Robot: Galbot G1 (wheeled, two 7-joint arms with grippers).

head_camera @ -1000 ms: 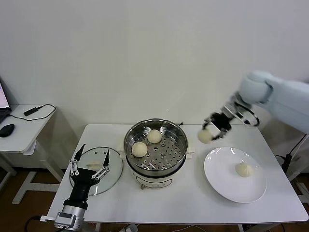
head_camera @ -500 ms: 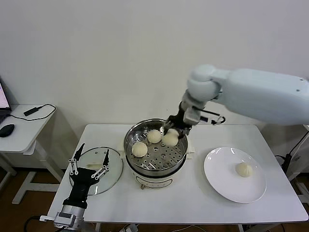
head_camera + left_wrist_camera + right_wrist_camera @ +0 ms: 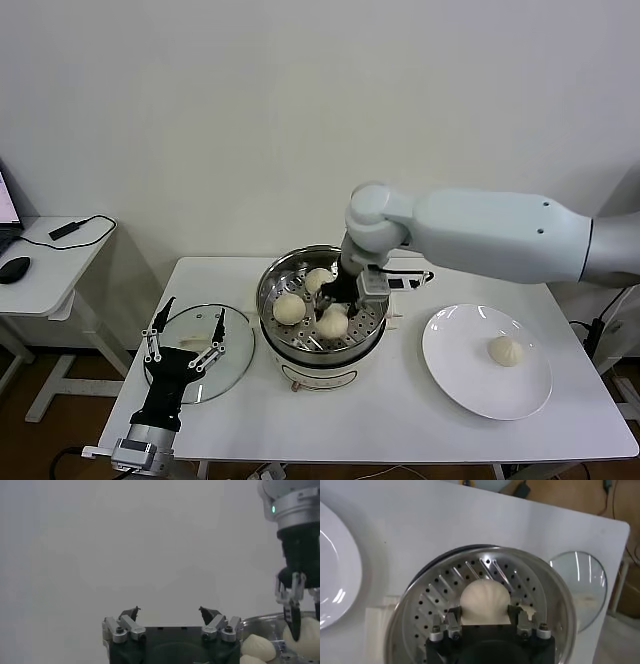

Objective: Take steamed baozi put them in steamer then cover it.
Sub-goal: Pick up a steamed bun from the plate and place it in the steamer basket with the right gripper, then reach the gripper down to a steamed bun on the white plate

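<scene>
The steamer stands mid-table with two steamed baozi on its perforated tray. My right gripper reaches down into the pot, shut on a third baozi low over the tray's front. The right wrist view shows this baozi between the fingers of the right gripper. A fourth baozi lies on the white plate. The glass cover lies flat to the left of the steamer. My left gripper is open and empty above it, and shows open in its own view.
The plate sits to the right of the steamer, near the table's right edge. A side desk with a mouse and cable stands off to the left. The left wrist view shows the steamer rim and the right gripper's fingers.
My right arm has carried the baozi leftwards from above the plate side to over the steamer and down into the pot. The left arm has not moved.
</scene>
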